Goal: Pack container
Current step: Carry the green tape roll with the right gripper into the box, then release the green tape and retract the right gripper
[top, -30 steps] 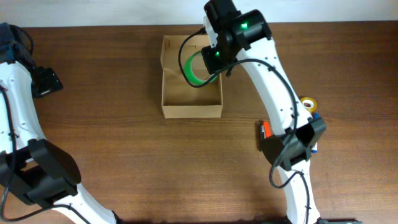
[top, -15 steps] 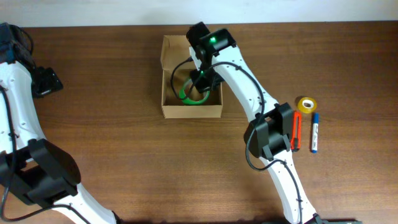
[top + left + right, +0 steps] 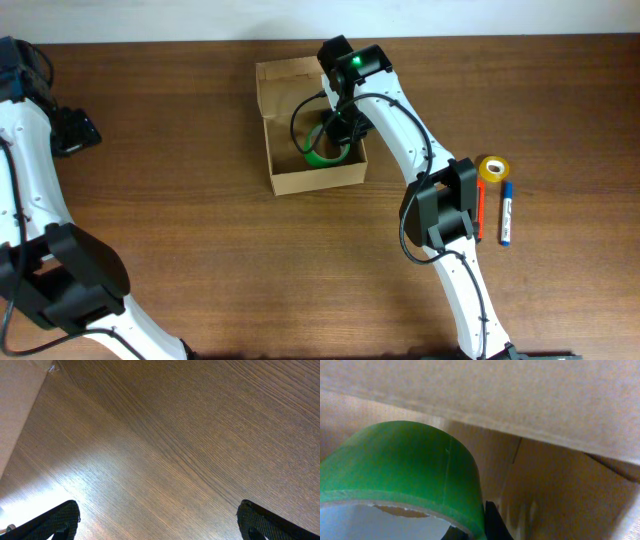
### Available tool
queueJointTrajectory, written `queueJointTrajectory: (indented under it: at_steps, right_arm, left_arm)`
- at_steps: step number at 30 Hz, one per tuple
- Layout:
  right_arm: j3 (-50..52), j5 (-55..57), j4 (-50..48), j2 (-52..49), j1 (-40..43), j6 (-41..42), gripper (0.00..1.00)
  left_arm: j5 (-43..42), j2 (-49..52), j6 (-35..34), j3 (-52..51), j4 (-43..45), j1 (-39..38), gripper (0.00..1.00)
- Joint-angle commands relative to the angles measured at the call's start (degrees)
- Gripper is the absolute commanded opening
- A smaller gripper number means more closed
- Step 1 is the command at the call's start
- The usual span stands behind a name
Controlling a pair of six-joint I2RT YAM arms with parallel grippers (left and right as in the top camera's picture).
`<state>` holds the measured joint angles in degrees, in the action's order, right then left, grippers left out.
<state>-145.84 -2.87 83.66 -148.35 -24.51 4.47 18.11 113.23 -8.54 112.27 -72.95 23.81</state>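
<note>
The container (image 3: 315, 181) sits on the counter (image 3: 200, 260) toward 12 o'clock of the overhead view, lid flap folded back at its 12 o'clock edge. The right tool (image 3: 336, 134) reaches down inside it, close to the wall at 3 o'clock. Its jaws are pinched together on the band of a green tape roll (image 3: 322, 155), which is low in the box at the tool's 7 o'clock. The right wrist view shows the green band (image 3: 405, 460) just in front of the camera, with cardboard walls (image 3: 545, 410) close behind it.

Outward at the container's 4 o'clock, well apart from it, lie a yellow tape roll (image 3: 493, 169), an orange marker (image 3: 479, 212) and a blue marker (image 3: 506, 218). Far off at 9 o'clock, the left tool (image 3: 78, 130) has its jaws spread wide over bare wood (image 3: 160, 525).
</note>
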Motion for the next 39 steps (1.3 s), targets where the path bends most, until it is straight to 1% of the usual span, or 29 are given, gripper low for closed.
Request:
queueJointTrajectory:
  at_steps: [1, 8, 9, 10, 12, 15, 24, 28, 35, 39]
  right_arm:
    - [0.13, 0.28, -0.20, -0.33, -0.15, 0.02, 0.04]
    - [0.13, -0.15, -0.15, -0.33, -0.33, 0.02, 0.04]
    - [0.13, -0.15, -0.17, -0.33, -0.31, 0.02, 0.05]
    - [0.13, -0.15, -0.17, -0.33, -0.31, 0.00, 0.09]
    - [0.13, -0.15, -0.17, -0.33, -0.33, 0.00, 0.15]
    - [0.13, -0.13, -0.22, -0.33, -0.31, 0.00, 0.26]
    - [-1.33, -0.11, 1.03, 0.20, -0.31, -1.09, 0.31]
    - [-1.99, 2.25, 2.47, 3.93, -0.31, -1.29, 0.35]
    - [-1.99, 4.20, 3.45, 16.70, -0.63, -1.25, 0.43]
    - [-1.84, 11.26, 4.87, 24.39, -1.14, -0.57, 0.48]
  left_arm:
    - [-0.35, -0.39, 0.92, -0.20, 0.11, 0.35, 1.00]
    - [-0.35, -0.39, 0.92, -0.20, 0.11, 0.35, 1.00]
    - [-0.35, -0.39, 0.92, -0.17, 0.11, 0.35, 1.00]
    - [-0.35, -0.39, 0.92, -0.20, 0.11, 0.35, 1.00]
    - [-0.35, -0.39, 0.92, -0.20, 0.11, 0.35, 1.00]
    - [-0.35, -0.39, 0.92, -0.20, 0.11, 0.35, 1.00]
    - [-0.35, -0.39, 0.92, -0.17, 0.11, 0.35, 1.00]
    - [-0.35, -0.42, 0.92, -0.20, 0.11, 0.35, 1.00]
    - [-0.35, -0.42, 0.92, -0.17, 0.11, 0.35, 1.00]
    - [-0.35, -0.42, 0.92, -0.17, 0.11, 0.35, 1.00]
